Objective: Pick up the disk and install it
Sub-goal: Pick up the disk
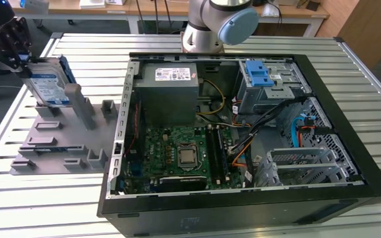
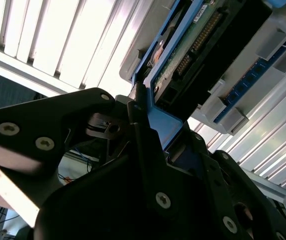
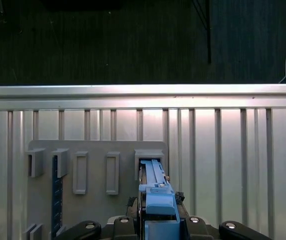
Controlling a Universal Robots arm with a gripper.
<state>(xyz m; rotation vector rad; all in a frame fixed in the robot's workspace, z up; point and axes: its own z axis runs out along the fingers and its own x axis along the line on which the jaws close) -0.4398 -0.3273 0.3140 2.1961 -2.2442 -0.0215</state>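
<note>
The disk (image 1: 48,85), a silver drive with a blue-and-white label in a blue carrier bracket, stands on edge at the far end of the grey fixture (image 1: 61,148), at the exterior view's left. Its lower end sits at the fixture's upright slot. My gripper (image 1: 24,64) comes in from the upper left and is shut on the disk's top end. In the second wrist view the black fingers (image 2: 139,125) clamp the blue bracket, with the disk's (image 2: 197,45) circuit-board side beyond them. In the first wrist view the disk's blue edge (image 3: 155,187) rises between the gripper's (image 3: 155,222) fingers.
An open black computer case (image 1: 356,134) lies on the slatted metal table (image 1: 45,208), right of the fixture. Inside are a silver cage with a blue latch (image 1: 260,74), a grey power box (image 1: 170,91) and a motherboard (image 1: 184,153). The arm's base (image 1: 207,25) stands behind the case.
</note>
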